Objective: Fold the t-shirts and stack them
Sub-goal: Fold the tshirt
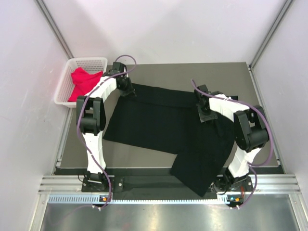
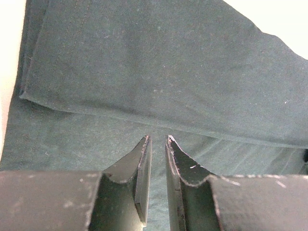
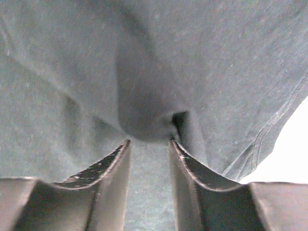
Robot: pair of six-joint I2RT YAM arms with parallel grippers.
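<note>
Nearest us, on the right, one end of the black shirt [image 1: 159, 120] hangs over the near edge of the table [image 1: 240, 77]. The rest lies spread flat across the middle. Further in, our right gripper [image 3: 149, 142] is closing on a puckered fold of the shirt near its right side. Our left gripper [image 2: 157, 138] sits at the shirt's far-left corner, jaws a slit apart over the cloth; we cannot tell whether they pinch it. Far left, the red shirt [image 1: 84, 81] lies bundled in the basket [image 1: 63, 89].
</note>
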